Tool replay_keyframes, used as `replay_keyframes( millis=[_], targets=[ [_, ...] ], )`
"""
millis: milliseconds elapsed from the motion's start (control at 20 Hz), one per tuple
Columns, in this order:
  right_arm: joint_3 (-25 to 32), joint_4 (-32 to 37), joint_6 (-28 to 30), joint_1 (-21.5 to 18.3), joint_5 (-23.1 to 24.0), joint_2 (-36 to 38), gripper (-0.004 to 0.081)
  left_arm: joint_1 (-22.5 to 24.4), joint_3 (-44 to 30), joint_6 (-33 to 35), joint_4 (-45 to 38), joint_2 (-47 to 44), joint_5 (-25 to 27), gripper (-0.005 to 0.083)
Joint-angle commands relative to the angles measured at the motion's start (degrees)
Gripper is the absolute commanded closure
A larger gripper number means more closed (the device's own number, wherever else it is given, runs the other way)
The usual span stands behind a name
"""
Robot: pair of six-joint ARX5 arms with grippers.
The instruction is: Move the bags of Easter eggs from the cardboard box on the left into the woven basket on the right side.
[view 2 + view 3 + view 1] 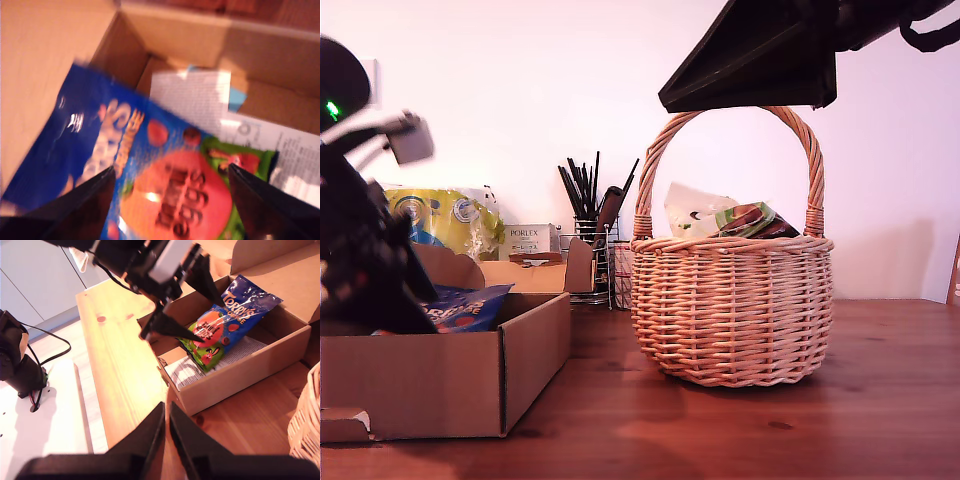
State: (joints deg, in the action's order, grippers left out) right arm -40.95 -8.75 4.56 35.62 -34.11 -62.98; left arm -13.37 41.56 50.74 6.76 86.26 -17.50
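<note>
Nearest the lens, my first tool (pixel 170 200), prongs spread wide, poised just over the blue Terry's bag (pixel 150 165) inside the box (pixel 45 75); contact not clear. Printed white paper (pixel 192 97) under the bag. Higher up, my second tool (pixel 167 427), prongs pressed together on nothing, above the desk (pixel 115 365) beside the box. In the exterior view, box at that view's left, basket (pixel 732 305) at its right on the desk, already holding a white bag (pixel 692 210) and a green-brown one (pixel 752 220). Behind: yellow pack (pixel 440 220), Porlex box (pixel 528 240), black wire holder (pixel 592 255).
</note>
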Motion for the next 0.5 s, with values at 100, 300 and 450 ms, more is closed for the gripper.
replay_keyframes(
  millis=[100,300,450],
  targets=[
    [-0.2,0.1,0.2,0.0,-0.2,-0.1,0.0783,0.0,0.0,1.4,0.5,5.4,-0.1,0.0115],
    [-0.2,0.1,0.2,0.0,-0.3,-0.1,0.0783,0.0,0.0,1.8,-0.7,8.3,0.0,0.0116],
    [-0.2,0.1,0.2,0.0,-0.3,-0.1,0.0783,0.0,0.0,1.8,0.0,9.1,0.0,0.02]
  ],
)
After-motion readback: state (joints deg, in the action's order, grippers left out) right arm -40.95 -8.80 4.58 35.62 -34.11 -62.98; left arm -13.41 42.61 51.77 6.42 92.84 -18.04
